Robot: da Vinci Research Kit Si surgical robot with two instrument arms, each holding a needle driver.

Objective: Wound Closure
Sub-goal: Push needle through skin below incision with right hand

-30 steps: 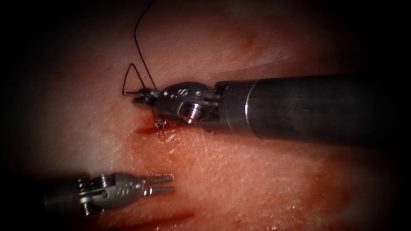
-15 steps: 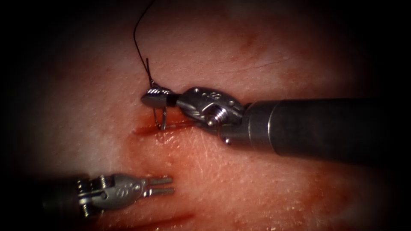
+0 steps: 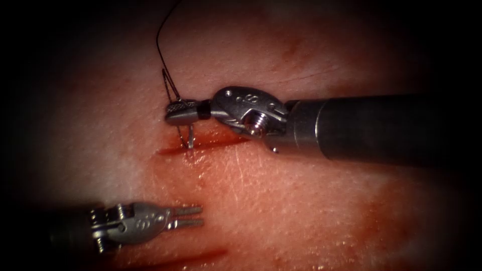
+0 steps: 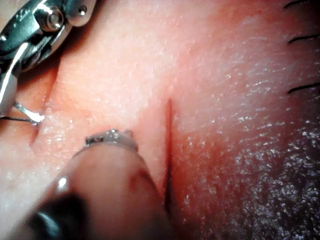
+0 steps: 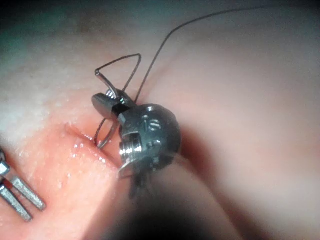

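- Since the earlier frame: right tool (image 3: 176,111) has rolled at the wrist, shaft now higher in the endoscope view; needle (image 3: 190,138) swung from lying flat to the left to standing near upright, tip at the cut (image 3: 201,145). Left tool (image 3: 190,217) unchanged.
- Right tool: jaws clamped on needle, grip approx. mid-curve to rear third; seen again in right wrist view (image 5: 107,105).
- Needle: thin curved steel, light, stiff, slick. Judged prone to rotating in the jaws if held at the swage or tip; body of the curve is the sound place to hold. Sharp tip is fragile, not to be gripped.
- Needle orientation: plane of curve roughly vertical in the endoscope view, across the line of the cut; point end down at the wound edge, thread end up above the jaws. Cannot tell if the tip has entered the tissue (image 3: 301,200) or only touches it.
- Thread (image 3: 158,35): fine, limp, dark; runs up and away from the needle's rear end, slack loop beside the jaws.
- Left tool: jaws slightly apart, holding nothing, well clear below the cut.
- Tissue: soft, wet w/ red fluid (image 3: 221,139) along the cut; judged slippery, tears if pulled hard.
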